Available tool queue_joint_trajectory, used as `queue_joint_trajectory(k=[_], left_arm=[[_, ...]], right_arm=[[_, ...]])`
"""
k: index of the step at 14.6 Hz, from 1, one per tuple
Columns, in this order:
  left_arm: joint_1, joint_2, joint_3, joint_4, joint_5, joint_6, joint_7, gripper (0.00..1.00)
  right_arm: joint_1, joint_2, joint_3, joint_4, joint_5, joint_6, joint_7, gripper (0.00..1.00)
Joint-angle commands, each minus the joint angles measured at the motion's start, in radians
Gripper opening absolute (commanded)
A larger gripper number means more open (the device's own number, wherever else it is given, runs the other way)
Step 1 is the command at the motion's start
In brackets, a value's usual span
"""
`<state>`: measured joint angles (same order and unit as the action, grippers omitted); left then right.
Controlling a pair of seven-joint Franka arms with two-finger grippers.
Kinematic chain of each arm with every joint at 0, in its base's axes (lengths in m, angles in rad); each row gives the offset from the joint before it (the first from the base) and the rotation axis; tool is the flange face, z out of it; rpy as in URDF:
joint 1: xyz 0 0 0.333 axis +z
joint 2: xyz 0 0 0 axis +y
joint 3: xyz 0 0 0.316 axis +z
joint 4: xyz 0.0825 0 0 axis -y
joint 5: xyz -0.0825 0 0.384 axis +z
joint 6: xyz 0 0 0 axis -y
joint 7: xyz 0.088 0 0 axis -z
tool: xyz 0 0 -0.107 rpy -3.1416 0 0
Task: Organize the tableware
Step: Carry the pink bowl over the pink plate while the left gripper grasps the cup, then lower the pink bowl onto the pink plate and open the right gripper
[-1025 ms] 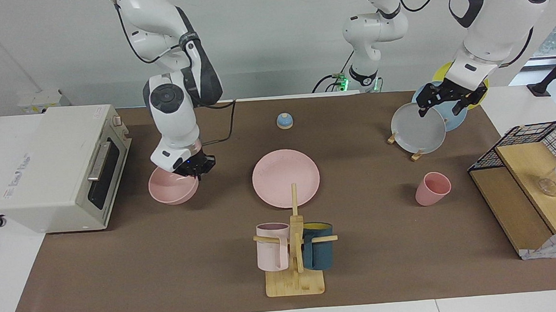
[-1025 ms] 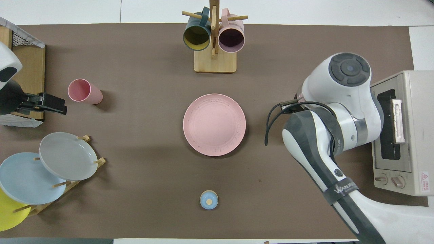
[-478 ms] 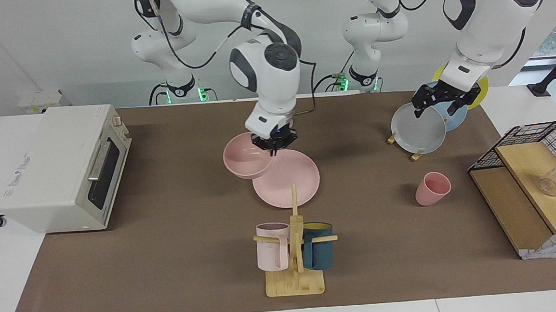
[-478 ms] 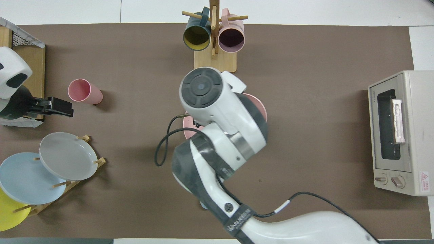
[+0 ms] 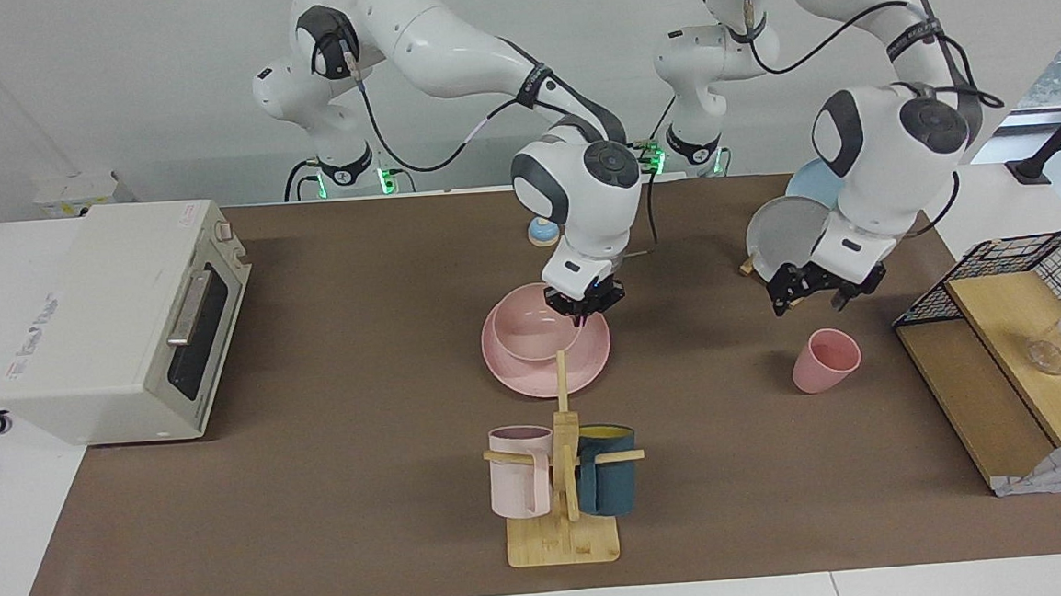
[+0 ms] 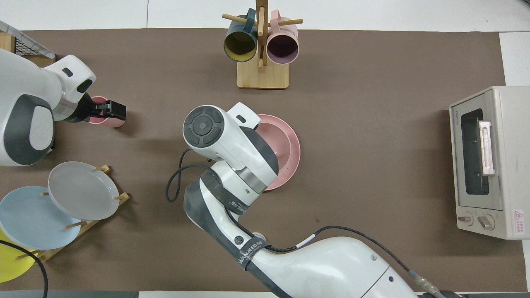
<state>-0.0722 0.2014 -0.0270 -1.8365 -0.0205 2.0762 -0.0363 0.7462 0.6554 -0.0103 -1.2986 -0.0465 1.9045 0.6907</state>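
The pink bowl [image 5: 528,335] rests in the pink plate [image 5: 590,365] at the table's middle. My right gripper [image 5: 583,306] is shut on the bowl's rim on the side toward the left arm's end. In the overhead view the right arm hides part of the bowl, and only part of the plate [image 6: 290,145] shows. The pink cup [image 5: 826,360] stands upright toward the left arm's end. My left gripper [image 5: 810,297] hangs open just above it and does not touch it. In the overhead view the left gripper [image 6: 119,109] covers part of the cup [image 6: 108,123].
A toaster oven [image 5: 117,314] stands at the right arm's end. A wooden mug rack [image 5: 560,480] with two mugs stands farther from the robots than the plate. A plate rack [image 5: 789,236] and a wire basket [image 5: 1001,306] are at the left arm's end. A blue bell [image 5: 542,233] sits near the robots.
My right gripper carried the bowl from beside the toaster oven to the plate and lowered it in. My left gripper came down from higher up to above the cup.
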Motion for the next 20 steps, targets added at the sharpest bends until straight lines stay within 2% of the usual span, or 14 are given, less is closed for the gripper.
queue_joint_trajectory(k=[1, 2, 3, 4, 5, 8, 10, 12, 13, 14, 15, 16, 18, 20], left_arm=[[0.009, 0.062, 0.005, 0.025, -0.002, 0.062, -0.014, 1.0], [0.02, 0.073, 0.005, 0.037, -0.004, 0.068, -0.014, 1.0], [0.02, 0.076, 0.005, 0.045, -0.006, 0.067, -0.014, 1.0], [0.02, 0.082, 0.005, 0.046, -0.016, 0.068, -0.014, 1.0], [0.019, 0.082, 0.005, 0.046, -0.016, 0.068, -0.016, 1.0], [0.02, 0.093, 0.005, 0.042, -0.016, 0.09, -0.022, 1.0], [0.017, 0.11, 0.005, 0.04, -0.016, 0.114, -0.022, 1.0], [0.006, 0.119, 0.005, 0.022, -0.015, 0.148, -0.033, 0.99], [0.005, 0.119, 0.005, 0.01, -0.012, 0.16, -0.031, 0.85], [0.003, 0.119, 0.005, 0.005, -0.007, 0.159, -0.025, 0.54], [0.003, 0.119, 0.005, 0.003, 0.001, 0.154, -0.014, 0.14], [0.003, 0.119, 0.005, 0.003, 0.019, 0.148, -0.002, 0.0], [0.003, 0.118, 0.007, -0.001, 0.033, 0.147, 0.012, 0.0], [0.003, 0.118, 0.007, 0.002, 0.045, 0.145, 0.013, 0.0]], right_arm=[[0.018, 0.016, 0.001, 0.021, -0.015, -0.013, 0.032, 0.0], [0.016, 0.016, 0.001, 0.022, -0.023, -0.025, 0.032, 0.0], [0.013, 0.016, 0.001, 0.022, -0.024, -0.03, 0.032, 0.13], [0.016, 0.015, 0.0, 0.024, -0.029, -0.041, 0.032, 0.8], [0.016, 0.015, 0.0, 0.028, -0.059, -0.054, 0.024, 1.0], [-0.001, -0.006, 0.001, 0.039, -0.101, -0.099, 0.013, 1.0], [-0.027, -0.061, -0.008, 0.07, -0.099, -0.137, -0.02, 1.0], [-0.109, -0.143, -0.005, 0.061, -0.083, -0.162, -0.086, 1.0], [-0.151, -0.199, -0.004, 0.039, -0.079, -0.189, -0.108, 1.0], [-0.191, -0.259, -0.003, 0.01, -0.079, -0.24, -0.114, 1.0], [-0.24, -0.317, -0.003, -0.02, -0.078, -0.28, -0.128, 1.0], [-0.298, -0.376, -0.003, -0.045, -0.076, -0.326, -0.185, 1.0], [-0.414, -0.465, -0.003, -0.093, -0.075, -0.416, -0.319, 1.0], [-0.546, -0.544, -0.003, -0.152, -0.026, -0.433, -0.403, 1.0]])
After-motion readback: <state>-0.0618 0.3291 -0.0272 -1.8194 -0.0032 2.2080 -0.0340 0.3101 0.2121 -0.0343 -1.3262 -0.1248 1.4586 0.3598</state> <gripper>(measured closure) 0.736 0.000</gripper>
